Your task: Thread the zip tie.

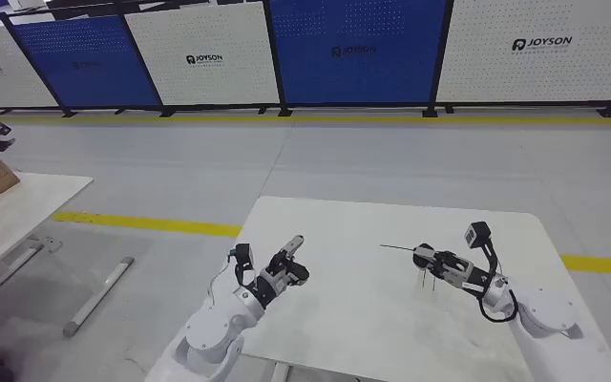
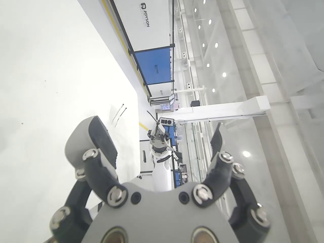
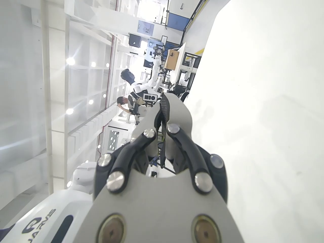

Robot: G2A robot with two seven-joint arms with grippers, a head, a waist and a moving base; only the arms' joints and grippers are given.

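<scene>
Nearest us, on the right of the white table (image 1: 382, 325), two spare ties (image 1: 429, 279) lie side by side, just on the near side of our right gripper (image 1: 421, 254). That gripper's fingers are pressed together on a black zip tie (image 1: 396, 248), whose thin tail sticks out to the left above the tabletop. Well apart from it, over the table's left edge, our left gripper (image 1: 294, 260) hangs with its fingers (image 2: 101, 137) spread wide, nothing between them. Beyond the table's far edge we see a yellow floor line (image 1: 143, 224), then blue and white pegboard panels (image 1: 353, 48).
</scene>
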